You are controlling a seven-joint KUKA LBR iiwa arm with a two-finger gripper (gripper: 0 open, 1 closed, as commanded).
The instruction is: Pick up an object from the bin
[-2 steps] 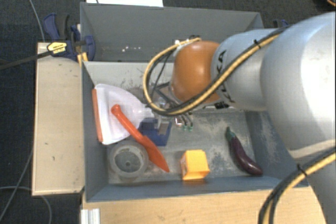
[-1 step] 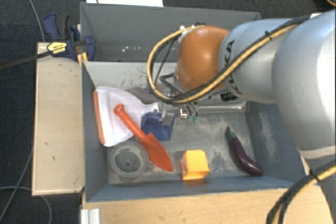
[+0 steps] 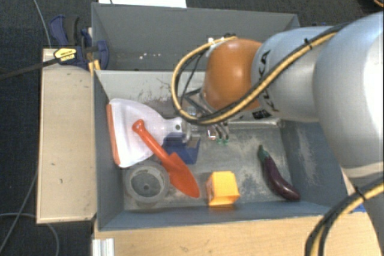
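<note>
My gripper [image 3: 208, 128] hangs low over the middle of the bin, just right of the handle of a white dustpan [image 3: 133, 132] with an orange left edge. A blue block [image 3: 183, 150] lies directly below-left of the gripper, partly under the dustpan's handle. An orange trowel [image 3: 172, 163] lies slantwise across the dustpan and the blue block, its blade pointing to the bin's front.
A yellow-orange block [image 3: 223, 188] sits at the front middle. At the front right lies a purple toy eggplant [image 3: 277, 175], and a grey tape roll [image 3: 147, 183] lies at the front left. The arm and its orange cover hide the bin's back right.
</note>
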